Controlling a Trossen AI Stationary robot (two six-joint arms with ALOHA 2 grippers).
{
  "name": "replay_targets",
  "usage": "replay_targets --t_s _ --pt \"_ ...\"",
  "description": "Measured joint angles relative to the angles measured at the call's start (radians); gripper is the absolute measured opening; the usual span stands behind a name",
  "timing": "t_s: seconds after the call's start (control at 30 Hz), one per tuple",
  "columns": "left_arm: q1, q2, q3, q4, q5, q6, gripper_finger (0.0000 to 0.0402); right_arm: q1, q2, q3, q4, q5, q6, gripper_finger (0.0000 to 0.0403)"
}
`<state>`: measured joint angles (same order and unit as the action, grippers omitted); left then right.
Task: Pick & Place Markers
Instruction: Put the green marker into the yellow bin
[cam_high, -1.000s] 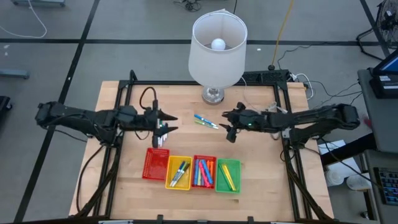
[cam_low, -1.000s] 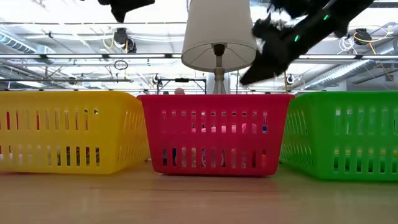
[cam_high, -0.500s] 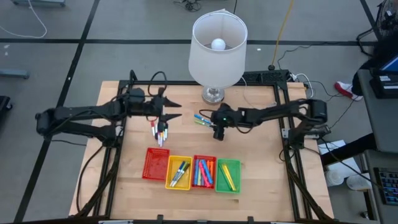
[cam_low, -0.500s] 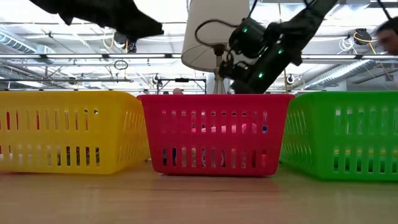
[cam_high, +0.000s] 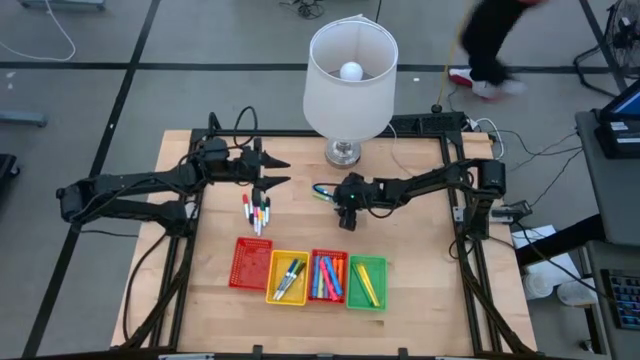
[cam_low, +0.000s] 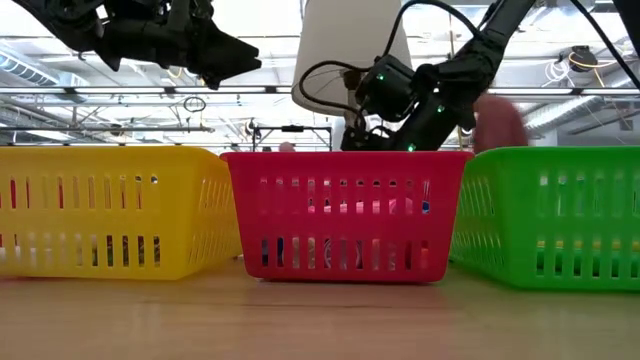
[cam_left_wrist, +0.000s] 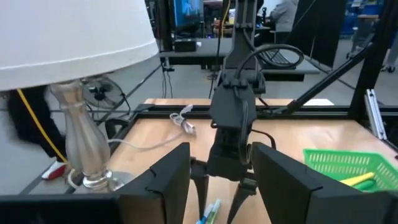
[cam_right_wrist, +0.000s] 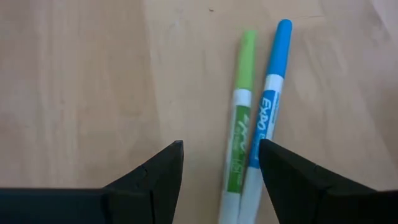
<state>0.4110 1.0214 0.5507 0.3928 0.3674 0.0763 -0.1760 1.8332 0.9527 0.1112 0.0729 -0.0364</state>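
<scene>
Right wrist view alone shows green marker (cam_right_wrist: 238, 134) touching blue marker (cam_right_wrist: 264, 118)

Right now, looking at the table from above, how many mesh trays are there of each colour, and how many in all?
Red trays: 2
Yellow tray: 1
Green tray: 1
Total: 4
</scene>
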Motion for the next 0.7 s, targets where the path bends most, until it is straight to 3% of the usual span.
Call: replay_targets --t_s 0.7 --pt "-0.014 0.000 0.000 0.001 -0.001 -0.014 0.0177 0.032 -0.001 -0.002 -0.050 -0.030 0.029 0.0196"
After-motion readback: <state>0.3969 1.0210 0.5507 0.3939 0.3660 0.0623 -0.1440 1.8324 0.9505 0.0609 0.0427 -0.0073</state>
